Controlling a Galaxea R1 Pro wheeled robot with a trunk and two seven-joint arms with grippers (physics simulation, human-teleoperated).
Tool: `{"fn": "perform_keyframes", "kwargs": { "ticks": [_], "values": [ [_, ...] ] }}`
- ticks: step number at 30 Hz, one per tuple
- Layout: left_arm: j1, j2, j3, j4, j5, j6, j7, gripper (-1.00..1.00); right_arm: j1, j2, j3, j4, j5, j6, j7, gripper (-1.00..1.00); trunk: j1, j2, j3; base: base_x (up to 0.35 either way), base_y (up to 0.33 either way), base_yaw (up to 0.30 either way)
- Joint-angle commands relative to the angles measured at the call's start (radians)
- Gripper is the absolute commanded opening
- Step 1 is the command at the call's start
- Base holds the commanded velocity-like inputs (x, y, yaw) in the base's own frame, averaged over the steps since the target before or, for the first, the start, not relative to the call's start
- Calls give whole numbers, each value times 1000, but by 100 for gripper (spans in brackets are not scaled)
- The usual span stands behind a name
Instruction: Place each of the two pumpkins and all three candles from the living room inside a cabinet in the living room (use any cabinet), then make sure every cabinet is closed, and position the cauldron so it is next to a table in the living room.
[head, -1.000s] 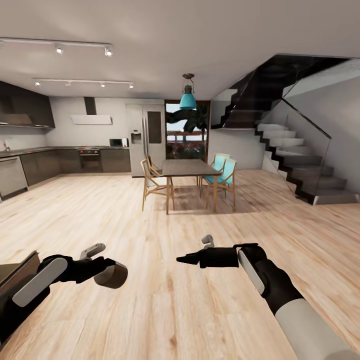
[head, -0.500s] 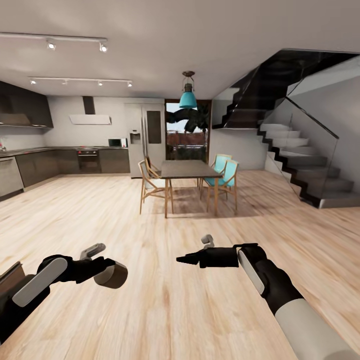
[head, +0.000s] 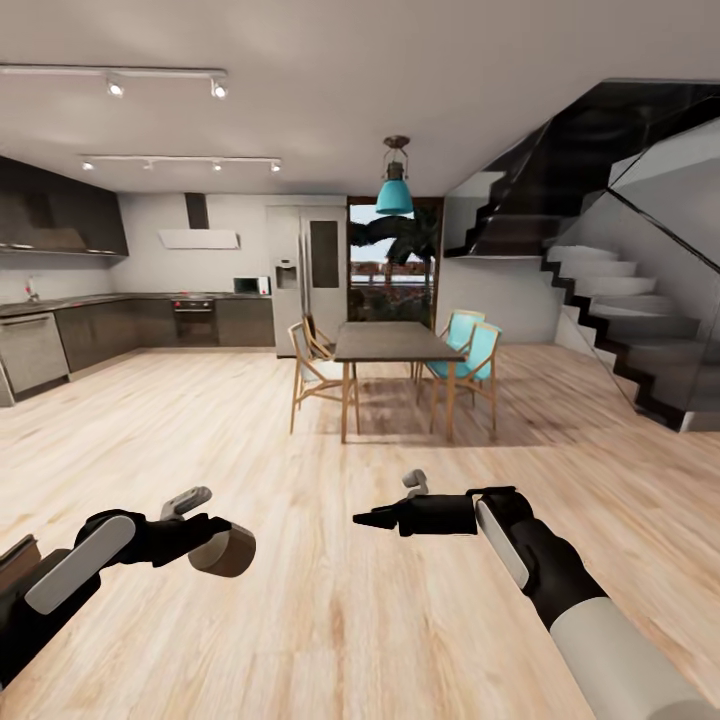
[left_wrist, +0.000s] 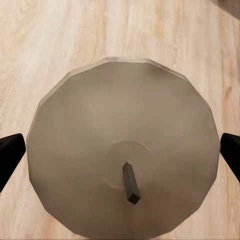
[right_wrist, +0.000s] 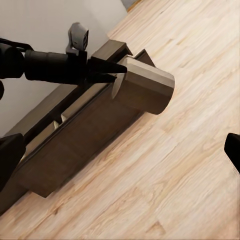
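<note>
head: left hand (head: 205, 535) clamped on a stubby grey-beige cylinder candle (head: 224, 550), well short of the dark wood dining table (head: 390, 342); right hand (head: 362, 518) looks empty, can't tell its gap | left wrist: candle (left_wrist: 125, 155) wick-end faces camera, long axis along fingers | right wrist: candle (right_wrist: 145, 85) beside long dark-brown cabinet (right_wrist: 75, 135), drawer open | risk: candle could slip out while driving

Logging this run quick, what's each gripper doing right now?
Left gripper: shut on a beige candle, wick towards the palm.
Right gripper: holding nothing; open or shut cannot be told.
</note>
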Motion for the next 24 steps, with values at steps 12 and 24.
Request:
{"fn": "perform_keyframes", "kwargs": {
  "ticks": [12,24],
  "values": [
    [-2,2,-2,-1,11,-3,9,-100,-1,-1,2,-1,-6,5,-1,100,0,-1,-1,319,-97,267],
    [-2,2,-3,-1,11,-2,9,-100,-1,-1,3,-1,-6,6,-1,100,0,-1,-1,292,-118,288]
  ]
}}
